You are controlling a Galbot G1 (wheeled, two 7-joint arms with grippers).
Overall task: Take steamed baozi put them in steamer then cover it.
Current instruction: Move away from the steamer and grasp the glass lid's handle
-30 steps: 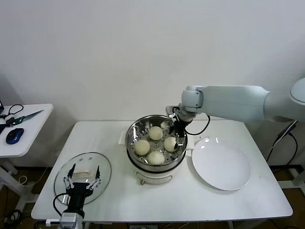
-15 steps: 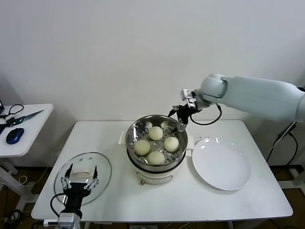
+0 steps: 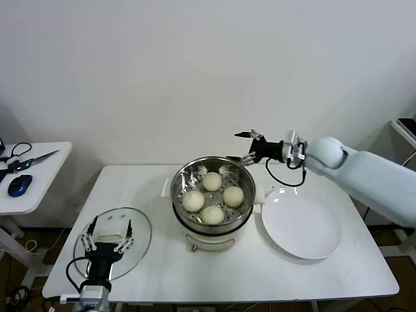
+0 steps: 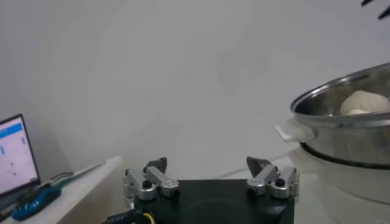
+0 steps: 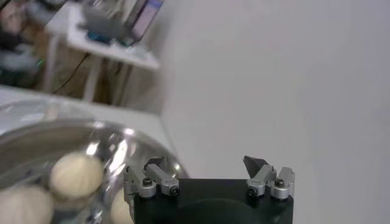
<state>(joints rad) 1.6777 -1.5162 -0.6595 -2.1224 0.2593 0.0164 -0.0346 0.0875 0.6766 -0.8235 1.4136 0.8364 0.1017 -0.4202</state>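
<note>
The steamed baozi [image 3: 212,197], all four of them, are sitting inside the steamer [image 3: 212,194], resting on its perforated tray in a loose diamond, near one another. The steamer is standing uncovered at the middle of the white table [image 3: 156,263], closer to the table's back edge than its front one. Your right gripper [image 3: 246,147] is hovering in the air above the steamer's back right rim, its fingers standing apart and gripping nothing, with the arm reaching in from the table's right side. You are seeing three of the buns [image 5: 74,173] and the shiny pot wall below that gripper in the right wrist view. The glass lid [image 3: 112,242] is lying flat near the table's front left corner, well apart from the steamer. Your left gripper [image 3: 108,237] is hanging over the lid, fingers spread wide and empty. A white plate [image 3: 301,227] is lying bare just beside the steamer on the right half of the table. A small side table [image 3: 39,175] is standing off past the left edge, carrying a blue mouse [image 3: 20,184] and scissors [image 3: 32,158].
</note>
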